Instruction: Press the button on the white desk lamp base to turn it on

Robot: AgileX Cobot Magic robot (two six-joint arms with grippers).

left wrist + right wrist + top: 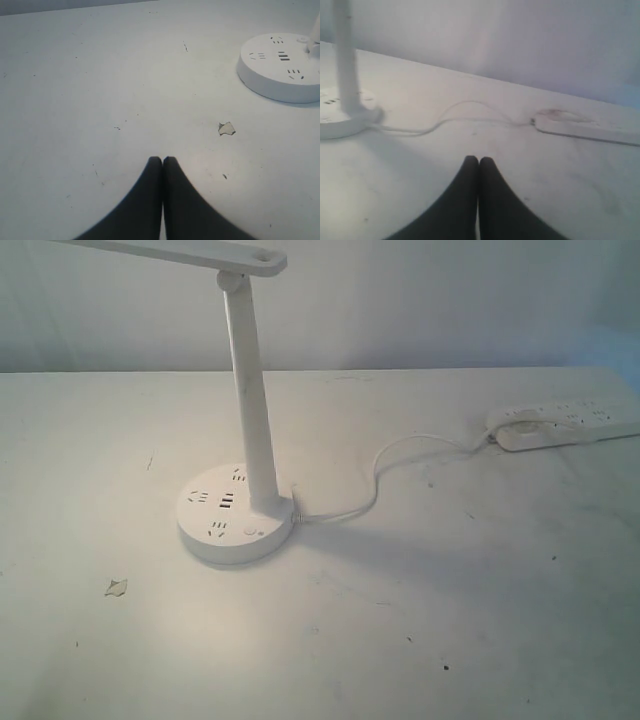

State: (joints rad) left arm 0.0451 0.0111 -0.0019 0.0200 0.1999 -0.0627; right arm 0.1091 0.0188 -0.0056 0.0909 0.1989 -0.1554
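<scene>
Left fingers (151, 175): clenched tip to tip, holding nothing, well apart from lamp base (280, 70)
Right fingers (469, 172): clenched, empty, over bench (560, 190)

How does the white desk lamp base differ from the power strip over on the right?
The white desk lamp base is a thick round disc, while the power strip is long and flat. The base carries a tall upright stem, and the strip has none. Both are white with socket slots.
</scene>
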